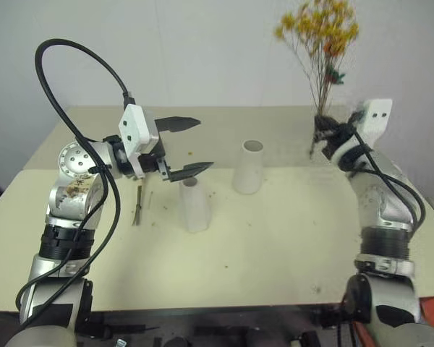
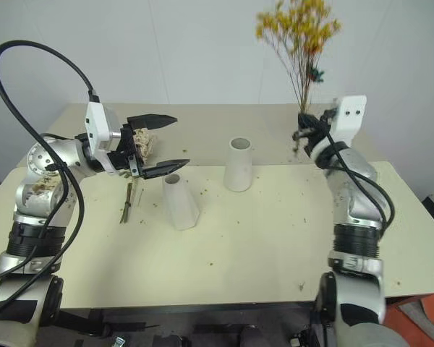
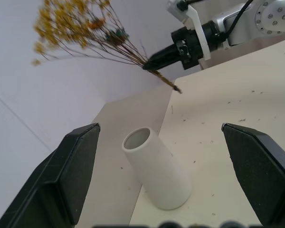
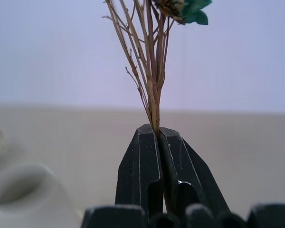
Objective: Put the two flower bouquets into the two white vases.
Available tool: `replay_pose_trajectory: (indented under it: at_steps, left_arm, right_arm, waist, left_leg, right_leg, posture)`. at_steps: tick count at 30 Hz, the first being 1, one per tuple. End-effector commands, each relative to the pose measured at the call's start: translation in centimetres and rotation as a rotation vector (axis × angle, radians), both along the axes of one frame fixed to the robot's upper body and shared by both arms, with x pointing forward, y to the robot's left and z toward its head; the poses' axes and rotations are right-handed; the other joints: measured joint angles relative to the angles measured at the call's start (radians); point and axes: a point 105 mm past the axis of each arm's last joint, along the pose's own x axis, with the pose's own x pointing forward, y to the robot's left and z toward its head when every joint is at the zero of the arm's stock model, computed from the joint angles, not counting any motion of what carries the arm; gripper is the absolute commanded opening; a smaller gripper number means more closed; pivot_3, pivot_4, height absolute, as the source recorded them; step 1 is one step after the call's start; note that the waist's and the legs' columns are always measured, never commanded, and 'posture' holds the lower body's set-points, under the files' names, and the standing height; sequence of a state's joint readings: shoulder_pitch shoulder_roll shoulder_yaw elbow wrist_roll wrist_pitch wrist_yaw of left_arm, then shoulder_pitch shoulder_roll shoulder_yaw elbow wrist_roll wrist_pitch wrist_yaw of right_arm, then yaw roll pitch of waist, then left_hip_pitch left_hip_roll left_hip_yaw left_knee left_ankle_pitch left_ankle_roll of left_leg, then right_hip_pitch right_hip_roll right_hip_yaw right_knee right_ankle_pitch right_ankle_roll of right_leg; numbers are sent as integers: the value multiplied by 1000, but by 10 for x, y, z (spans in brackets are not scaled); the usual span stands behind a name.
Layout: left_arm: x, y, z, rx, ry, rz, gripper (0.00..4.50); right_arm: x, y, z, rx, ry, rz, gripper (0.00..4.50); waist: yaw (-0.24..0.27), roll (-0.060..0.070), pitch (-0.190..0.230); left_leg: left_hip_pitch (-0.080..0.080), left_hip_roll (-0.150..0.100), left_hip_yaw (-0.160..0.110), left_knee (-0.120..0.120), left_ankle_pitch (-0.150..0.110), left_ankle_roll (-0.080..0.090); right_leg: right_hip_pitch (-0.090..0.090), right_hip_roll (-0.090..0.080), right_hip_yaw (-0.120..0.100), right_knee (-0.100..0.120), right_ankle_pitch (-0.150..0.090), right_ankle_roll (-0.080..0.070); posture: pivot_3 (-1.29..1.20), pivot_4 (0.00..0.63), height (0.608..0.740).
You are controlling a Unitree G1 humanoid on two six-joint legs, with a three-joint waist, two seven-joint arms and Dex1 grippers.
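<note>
Yellow bouquet (image 1: 320, 32) up off the counter (image 1: 275, 246), stems pinched in right gripper (image 1: 322, 129) jaws. Left gripper (image 1: 192, 147) jaws wide, empty, over cone vase (image 1: 194, 204). Next: lower stems into cylinder vase (image 1: 249, 166).

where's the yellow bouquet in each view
Left eye view: yellow bouquet top right, upright in the right gripper.
Right eye view: top, right of centre.
Left wrist view: upper left, lying sideways.
Right wrist view: stems above the shut fingers.
Shared landmark: the right gripper.
</note>
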State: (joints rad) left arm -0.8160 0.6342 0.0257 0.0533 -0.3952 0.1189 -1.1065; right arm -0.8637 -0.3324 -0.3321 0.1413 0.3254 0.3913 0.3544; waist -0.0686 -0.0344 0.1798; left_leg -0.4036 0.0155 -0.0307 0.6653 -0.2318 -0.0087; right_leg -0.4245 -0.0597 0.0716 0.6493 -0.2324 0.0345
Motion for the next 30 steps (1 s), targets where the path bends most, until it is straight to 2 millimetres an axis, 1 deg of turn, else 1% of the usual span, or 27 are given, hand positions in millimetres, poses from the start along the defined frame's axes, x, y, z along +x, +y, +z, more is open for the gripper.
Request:
replay_pose_trajectory:
  at_steps: [1,3,6,9,10,11,13,16,17,19,23,30]
  left_arm:
    - [-3,4,14,-27,-43,18,4500]
    - [-2,6,13,-27,-38,36,4500]
    - [-3,13,11,-27,-32,55,4500]
    - [-3,19,10,-50,-19,75,4500]
    - [-3,20,11,-69,-9,75,4500]
    - [-3,21,13,-83,-3,74,4500]
    - [-4,20,15,-95,1,69,4500]
    - [-5,19,13,-79,4,72,4500]
    - [-4,20,13,-80,7,78,4500]
    - [-3,21,12,-85,9,91,4500]
    - [-2,20,13,-92,8,92,4500]
    - [-4,23,12,-82,6,106,4500]
  right_arm:
    - [-29,23,42,31,-281,22,30]
    - [-29,36,44,37,-310,39,30]
    - [-29,59,42,88,-322,153,30]
    - [-28,70,38,210,-332,267,30]
    - [-25,74,32,243,-319,336,30]
    - [-21,78,27,251,-306,354,30]
    - [-10,83,17,250,-278,362,30]
    - [0,90,11,246,-274,382,30]
    - [4,93,8,196,-276,368,30]
    - [10,96,3,141,-274,357,30]
    - [18,95,-1,117,-273,342,30]
    - [24,91,-3,99,-292,298,30]
  waist:
    - [0,0,0]
    - [0,0,0]
    - [2,0,0]
    - [1,0,0]
    - [1,0,0]
    - [0,0,0]
    - [0,1,0]
    - [0,1,0]
    - [0,1,0]
    - [-1,1,0]
    - [-1,1,0]
    - [-1,1,0]
  left_leg:
    - [0,0,0,0,0,0]
    - [0,0,0,0,0,0]
    - [-1,0,0,0,0,0]
    - [-1,0,0,0,0,0]
    - [-1,0,0,0,0,0]
    - [-1,0,0,0,0,0]
    - [0,0,0,0,0,0]
    - [0,0,0,0,0,0]
    - [0,0,0,0,0,0]
    - [0,0,0,-1,0,0]
    - [0,0,0,-1,0,0]
    - [0,0,0,-1,0,0]
  right_leg:
    - [0,0,0,0,0,0]
    - [0,0,0,0,0,0]
    - [0,0,0,1,0,0]
    - [0,0,0,1,0,0]
    - [0,0,0,1,0,0]
    - [0,0,0,1,0,0]
    - [1,0,0,1,0,0]
    - [1,0,-1,0,0,0]
    - [0,0,-1,0,0,0]
    - [0,0,-1,1,0,0]
    - [0,0,-1,1,0,0]
    - [0,0,-1,1,0,0]
  posture:
    - [0,150,740]
    - [0,150,740]
    - [0,150,740]
    - [0,150,740]
    - [0,150,740]
    - [0,150,740]
    - [0,150,740]
    - [0,150,740]
    - [0,150,740]
    - [0,150,740]
    - [0,150,740]
    - [0,150,740]
